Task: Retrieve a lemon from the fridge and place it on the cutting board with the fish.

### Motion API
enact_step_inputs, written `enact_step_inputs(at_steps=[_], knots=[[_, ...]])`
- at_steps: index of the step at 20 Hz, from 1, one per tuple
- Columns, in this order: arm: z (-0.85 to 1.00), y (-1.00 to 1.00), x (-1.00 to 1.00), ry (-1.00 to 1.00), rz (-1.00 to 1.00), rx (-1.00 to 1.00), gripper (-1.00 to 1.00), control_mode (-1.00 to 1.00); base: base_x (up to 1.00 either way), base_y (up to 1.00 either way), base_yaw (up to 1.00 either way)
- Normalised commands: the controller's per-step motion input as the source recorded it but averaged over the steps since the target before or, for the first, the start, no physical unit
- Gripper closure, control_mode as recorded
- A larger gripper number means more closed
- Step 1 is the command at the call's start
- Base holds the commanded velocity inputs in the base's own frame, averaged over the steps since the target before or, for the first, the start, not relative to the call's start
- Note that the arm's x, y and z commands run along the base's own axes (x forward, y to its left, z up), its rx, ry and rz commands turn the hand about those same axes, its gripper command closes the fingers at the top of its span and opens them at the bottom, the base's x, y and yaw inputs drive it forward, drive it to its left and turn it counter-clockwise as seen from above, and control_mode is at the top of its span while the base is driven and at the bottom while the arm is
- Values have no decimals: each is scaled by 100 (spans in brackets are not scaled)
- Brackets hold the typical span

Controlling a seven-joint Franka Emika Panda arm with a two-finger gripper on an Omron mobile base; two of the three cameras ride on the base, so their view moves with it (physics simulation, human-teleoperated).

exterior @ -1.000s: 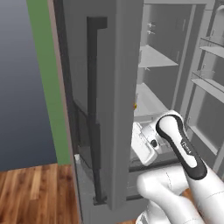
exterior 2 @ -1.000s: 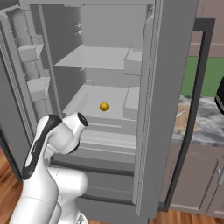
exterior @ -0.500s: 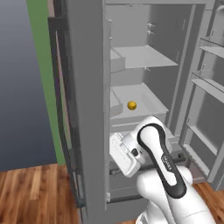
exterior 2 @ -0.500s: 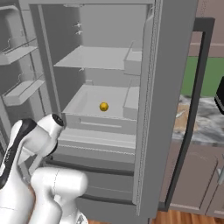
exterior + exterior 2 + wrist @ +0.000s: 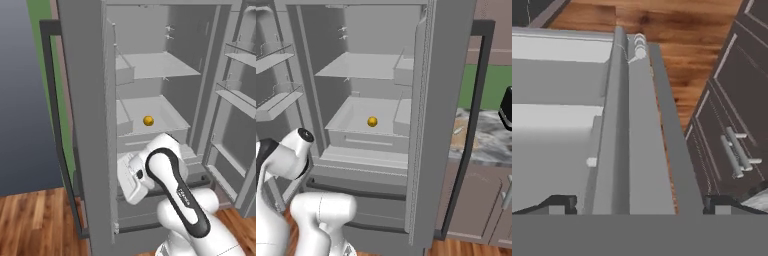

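Lemon [image 5: 148, 120] resting on lower shelf inside open fridge [image 5: 421, 125], well apart from gripper [image 5: 639, 202]. Jaws spread wide, straddling the door's edge down low, gripping nothing. Wooden floor [image 5: 677, 30] beyond.

The lemon [image 5: 148, 120] rests alone in the open fridge's [image 5: 90, 125] lower bin.

1 lemon [image 5: 148, 120] in 1 open grey fridge [image 5: 90, 125], w/ 2 inner shelves, 2 doors swung wide. 2 door-bin racks on one door. 1 white robot arm [image 5: 175, 185]. 2 cabinet handles [image 5: 737, 152].
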Motion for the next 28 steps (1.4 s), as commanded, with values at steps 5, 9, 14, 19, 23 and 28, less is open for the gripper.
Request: enact_step_inputs(at_steps=[5,9,14,19,23,28], knots=[[17,-16,0,16,-13,6,-100,-100,0,0,0],[12,-28,0,3,-1,8,-100,-100,0,0,0],[-2,-56,-1,0,0,-3,-100,-100,0,0,0],[-28,-98,1,-35,12,-26,-100,-100,0,0,0],[-36,-100,-1,-48,41,-27,-100,-100,0,0,0],[-11,-75,-33,-53,65,-38,-100,-100,0,0,0]])
